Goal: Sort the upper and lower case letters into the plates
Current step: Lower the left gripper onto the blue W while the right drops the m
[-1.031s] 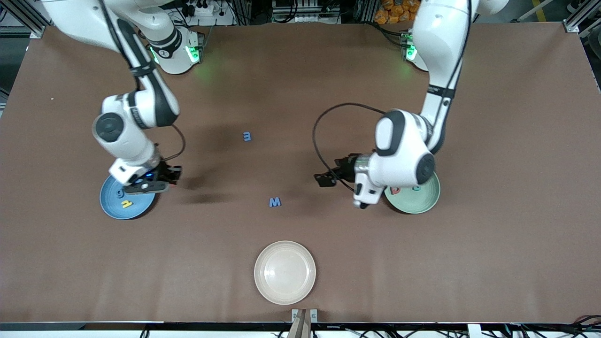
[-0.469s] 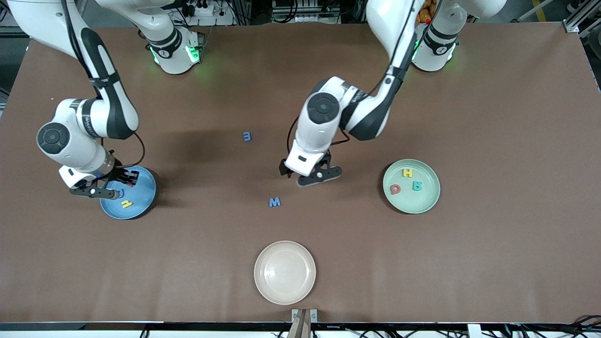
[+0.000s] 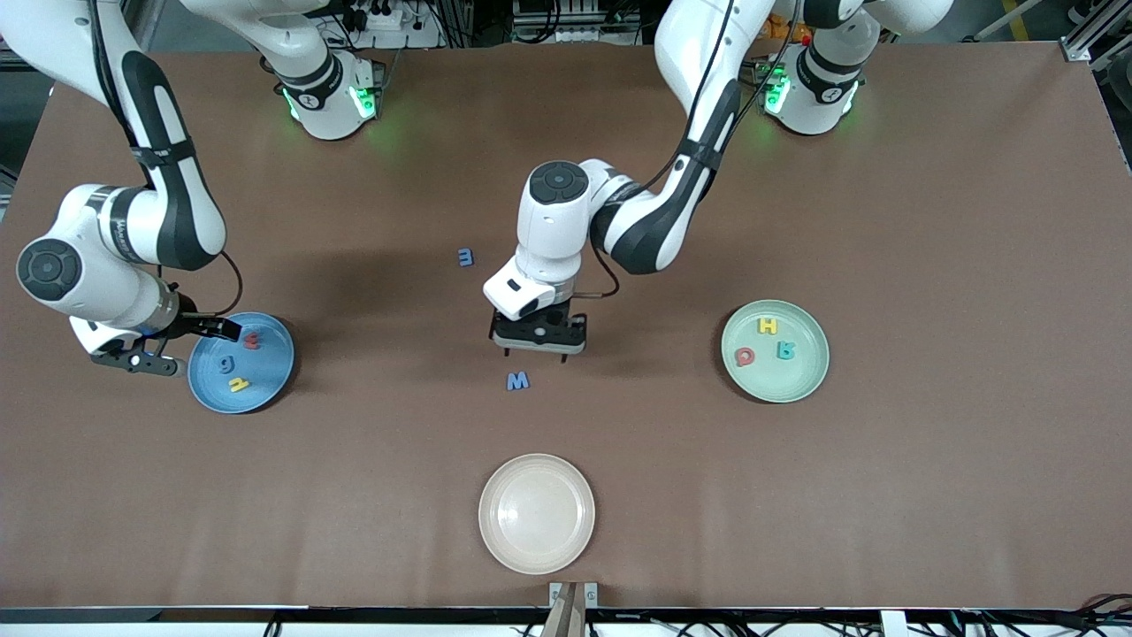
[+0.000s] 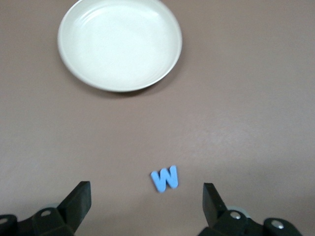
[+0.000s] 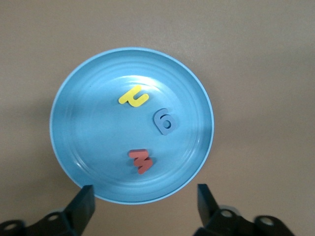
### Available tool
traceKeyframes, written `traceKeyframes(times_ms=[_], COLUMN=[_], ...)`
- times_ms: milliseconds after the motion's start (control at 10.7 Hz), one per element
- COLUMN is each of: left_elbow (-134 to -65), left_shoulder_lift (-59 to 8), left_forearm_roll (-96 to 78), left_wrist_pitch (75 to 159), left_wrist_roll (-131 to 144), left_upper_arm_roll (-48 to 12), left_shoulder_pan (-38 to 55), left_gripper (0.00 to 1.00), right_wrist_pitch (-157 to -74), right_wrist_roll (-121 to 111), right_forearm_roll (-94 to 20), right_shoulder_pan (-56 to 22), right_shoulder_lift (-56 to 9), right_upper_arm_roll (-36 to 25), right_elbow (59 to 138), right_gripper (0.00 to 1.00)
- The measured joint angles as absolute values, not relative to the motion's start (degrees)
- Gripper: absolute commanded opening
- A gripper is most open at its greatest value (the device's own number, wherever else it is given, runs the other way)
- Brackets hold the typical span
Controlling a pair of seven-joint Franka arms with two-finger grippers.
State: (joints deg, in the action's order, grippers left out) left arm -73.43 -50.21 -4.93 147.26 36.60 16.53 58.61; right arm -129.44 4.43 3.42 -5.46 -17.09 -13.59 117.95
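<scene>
Just let go w/ my right gripper [image 3: 150, 352]: the red letter [image 3: 253, 340] that wasn't visible in the blue plate [image 3: 270, 389] half a sec ago now lies in it, beside the blue letter [image 3: 227, 364] and yellow letter [image 3: 239, 384]. So 3 pieces sit there. My right fingers [image 5: 82, 205] went from pinched to spread wide, holding nothing, touching nothing, and hang over the plate's edge at the right arm's end of the worktop.

Meanwhile my left arm swung away from the mint plate [image 3: 809, 376], which carries a yellow H [image 3: 768, 326], a red letter [image 3: 745, 356] and a teal letter [image 3: 784, 350], and my left gripper [image 3: 539, 341] has come to hover over the mid worktop, above the blue W [image 3: 517, 381]. In the left wrist view the W [image 4: 164, 178] lies flat between my left fingers [image 4: 78, 200], which are fully apart and empty; no contact yet.

Still loose: the W, plus a small blue letter [image 3: 466, 257] farther from the front cam. The cream plate [image 3: 566, 548] stays unused. My guess: 6 sorted, 2 to go, W is next, needs a straight drop then pinch.
</scene>
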Motion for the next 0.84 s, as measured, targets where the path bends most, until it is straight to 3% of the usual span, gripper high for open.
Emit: traceKeyframes(times_ms=[375,844], left_elbow=[-72.1,-68.9], left_shoulder_lift=[-60.9,-65.6], left_forearm_roll=[-3.4,-2.0], left_wrist_pitch=[163.4,167.2], left_wrist_roll=[22.6,17.0], left_upper_arm_roll=[16.8,16.9], left_shoulder_pan=[58.4,59.3], left_gripper=[1.0,1.0], right_wrist_pitch=[-129.2,-129.2], right_wrist_roll=[10.6,28.1], right_forearm_roll=[3.2,3.2], right_shoulder_pan=[-7.4,-8.2], right_shoulder_lift=[-17.1,-16.7], right_upper_arm_roll=[-13.1,-8.6], right_elbow=[117.6,117.6], right_gripper=[1.0,1.0])
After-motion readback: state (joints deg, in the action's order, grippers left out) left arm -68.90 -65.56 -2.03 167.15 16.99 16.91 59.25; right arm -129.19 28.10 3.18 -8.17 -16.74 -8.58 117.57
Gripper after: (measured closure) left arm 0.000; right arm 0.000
